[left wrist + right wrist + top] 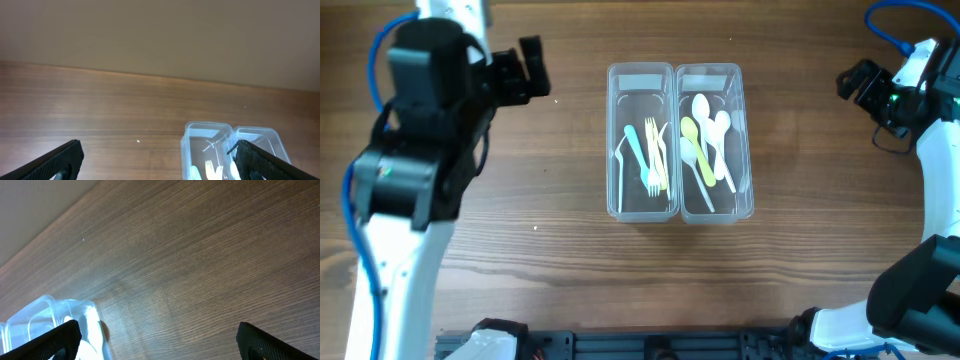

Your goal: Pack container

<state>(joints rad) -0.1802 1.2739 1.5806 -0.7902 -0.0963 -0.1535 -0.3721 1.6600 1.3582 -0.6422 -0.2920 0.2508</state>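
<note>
Two clear plastic containers stand side by side at the table's middle. The left container (640, 140) holds several plastic forks (653, 158), blue, yellow and white. The right container (713, 143) holds several plastic spoons (705, 140), white and yellow-green. My left gripper (530, 68) is open and empty, raised at the far left, well away from the containers. My right gripper (855, 82) is open and empty at the far right. The left wrist view shows both containers (207, 145) at the lower right. The right wrist view shows a container corner (50, 315) beside its open fingers (160, 340).
The wooden table (800, 250) surrounds the containers on all sides. A black rail (650, 345) runs along the front edge. The back edge of the table meets a plain wall (160, 30).
</note>
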